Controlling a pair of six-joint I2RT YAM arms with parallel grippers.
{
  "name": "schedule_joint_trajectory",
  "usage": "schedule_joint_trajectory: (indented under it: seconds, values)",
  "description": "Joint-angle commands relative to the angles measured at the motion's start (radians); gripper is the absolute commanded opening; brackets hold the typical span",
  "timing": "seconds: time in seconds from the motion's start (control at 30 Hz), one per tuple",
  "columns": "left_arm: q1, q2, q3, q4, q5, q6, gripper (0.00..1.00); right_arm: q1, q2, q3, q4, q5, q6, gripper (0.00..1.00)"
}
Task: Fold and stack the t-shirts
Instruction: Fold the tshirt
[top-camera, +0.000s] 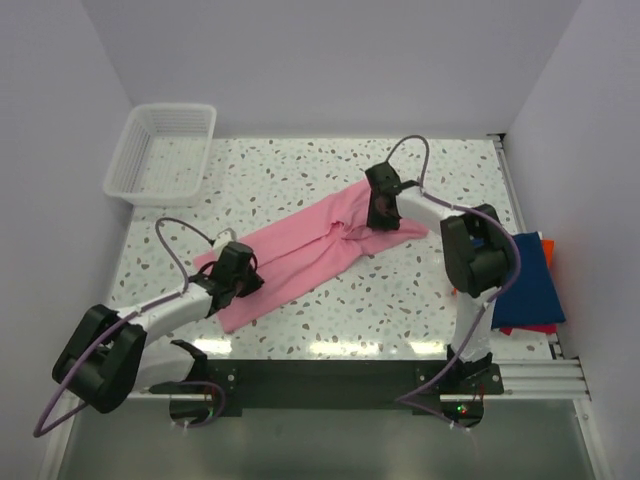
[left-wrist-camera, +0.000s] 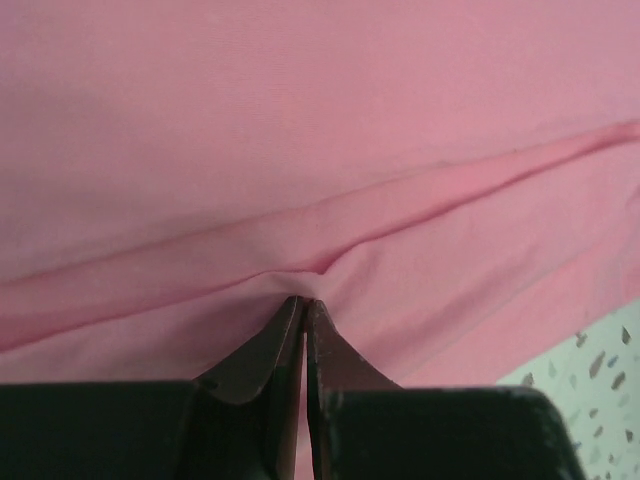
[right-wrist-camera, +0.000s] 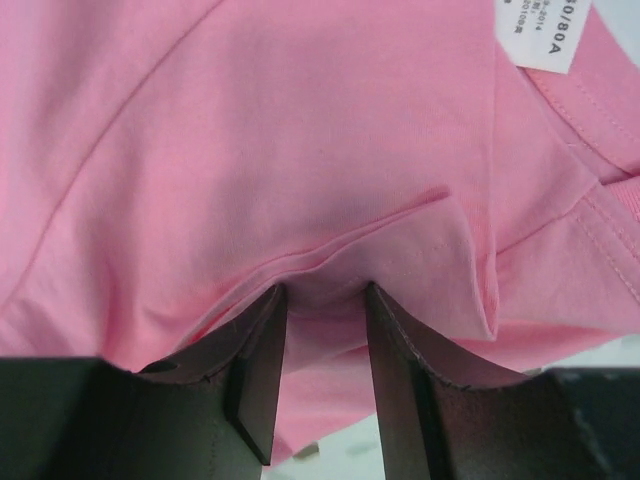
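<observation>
The light pink t-shirt (top-camera: 310, 250) lies stretched in a long diagonal band across the speckled table, from lower left to upper right. My left gripper (top-camera: 248, 272) is at its lower left end, with the jaws pinched on a raised fold of the pink cloth (left-wrist-camera: 320, 150); the gripper (left-wrist-camera: 303, 300) is shut on it. My right gripper (top-camera: 379, 212) is at the upper right end near the collar. Its jaws have pink cloth (right-wrist-camera: 300, 150) between them, and the gripper (right-wrist-camera: 325, 290) is partly open and opening. A folded navy blue t-shirt (top-camera: 528, 285) lies on an orange-red one (top-camera: 522, 329) at the right edge.
A white mesh basket (top-camera: 160, 150) stands at the back left corner. A white size label (right-wrist-camera: 540, 30) shows at the pink shirt's neck. The right arm's elbow (top-camera: 478, 250) rises between the pink shirt and the folded stack. White walls close the table on three sides.
</observation>
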Motion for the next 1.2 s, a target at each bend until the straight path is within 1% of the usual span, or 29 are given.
schedule_joint_trajectory:
  seconds: [0.0, 0.03, 0.07, 0.1, 0.13, 0.17, 0.2, 0.23, 0.27, 0.3, 0.33, 0.37, 0.4, 0.47, 0.57, 0.63, 0.77, 0.8, 0.87, 0.93, 1.0, 1.07, 1.1, 1.13, 1.17]
  values:
    - [-0.109, 0.036, -0.031, -0.062, 0.041, -0.139, 0.11, -0.019, 0.162, 0.234, -0.107, 0.096, -0.181, 0.42]
    - [-0.135, 0.059, -0.027, -0.054, 0.041, -0.161, 0.11, -0.023, 0.235, 0.287, -0.119, 0.110, -0.231, 0.42]
    - [-0.180, 0.072, -0.013, -0.044, 0.049, -0.178, 0.11, -0.029, 0.275, 0.390, -0.128, 0.119, -0.256, 0.42]
    - [-0.200, 0.088, -0.007, -0.033, 0.053, -0.213, 0.11, -0.029, 0.309, 0.441, -0.130, 0.125, -0.274, 0.42]
    - [-0.220, 0.121, 0.001, -0.003, 0.056, -0.227, 0.11, -0.034, 0.343, 0.493, -0.131, 0.112, -0.313, 0.43]
    - [-0.254, 0.143, 0.019, 0.019, 0.068, -0.252, 0.11, -0.036, 0.418, 0.606, -0.147, 0.102, -0.331, 0.43]
    - [-0.271, 0.169, 0.033, 0.059, 0.075, -0.259, 0.11, -0.036, 0.450, 0.660, -0.151, 0.096, -0.363, 0.43]
    - [-0.283, 0.231, 0.053, 0.073, 0.084, -0.266, 0.12, -0.036, 0.489, 0.711, -0.151, 0.087, -0.379, 0.43]
    - [-0.309, 0.265, 0.102, 0.073, 0.098, -0.273, 0.12, -0.039, 0.547, 0.802, -0.145, 0.057, -0.400, 0.43]
    - [-0.321, 0.336, 0.129, 0.111, 0.105, -0.276, 0.12, -0.037, 0.581, 0.849, -0.145, 0.049, -0.425, 0.44]
    - [-0.330, 0.370, 0.157, 0.119, 0.114, -0.275, 0.12, -0.037, 0.612, 0.902, -0.156, 0.041, -0.429, 0.45]
    - [-0.349, 0.402, 0.210, 0.124, 0.136, -0.279, 0.12, -0.039, 0.635, 0.991, -0.156, 0.012, -0.440, 0.45]
    - [-0.357, 0.428, 0.234, 0.136, 0.148, -0.279, 0.12, -0.039, 0.670, 1.021, -0.147, 0.003, -0.451, 0.49]
    - [-0.366, 0.477, 0.288, 0.137, 0.167, -0.273, 0.11, -0.040, 0.691, 1.090, -0.132, -0.005, -0.465, 0.55]
    - [-0.366, 0.465, 0.312, 0.133, 0.156, -0.255, 0.13, -0.040, 0.675, 1.093, -0.066, -0.033, -0.498, 0.60]
    - [-0.366, 0.441, 0.334, 0.114, 0.147, -0.234, 0.14, -0.042, 0.634, 1.079, -0.033, -0.031, -0.520, 0.66]
    - [-0.364, 0.384, 0.367, 0.090, 0.133, -0.163, 0.20, -0.045, 0.537, 1.041, 0.028, -0.017, -0.525, 0.87]
    - [-0.364, 0.349, 0.372, 0.037, 0.125, -0.151, 0.21, -0.045, 0.518, 1.046, 0.028, -0.017, -0.519, 0.89]
    - [-0.363, 0.309, 0.387, -0.002, 0.086, -0.111, 0.23, -0.045, 0.462, 1.058, 0.019, -0.019, -0.515, 0.94]
    - [-0.361, 0.246, 0.390, -0.062, 0.037, -0.080, 0.23, -0.048, 0.408, 1.070, -0.016, -0.010, -0.494, 0.95]
    - [-0.361, 0.194, 0.387, -0.111, 0.024, -0.056, 0.23, -0.049, 0.368, 1.066, -0.050, -0.016, -0.439, 0.95]
    - [-0.361, 0.165, 0.390, -0.177, 0.016, -0.020, 0.24, -0.049, 0.292, 1.011, -0.090, -0.060, -0.388, 0.93]
    - [-0.361, 0.137, 0.390, -0.197, 0.021, -0.006, 0.24, -0.049, 0.264, 0.980, -0.099, -0.074, -0.324, 0.92]
    - [-0.361, 0.119, 0.389, -0.220, 0.030, 0.019, 0.26, -0.046, 0.236, 0.901, -0.113, -0.104, -0.286, 0.91]
    - [-0.361, 0.100, 0.386, -0.258, 0.041, 0.033, 0.29, -0.048, 0.166, 0.848, -0.118, -0.141, -0.203, 0.89]
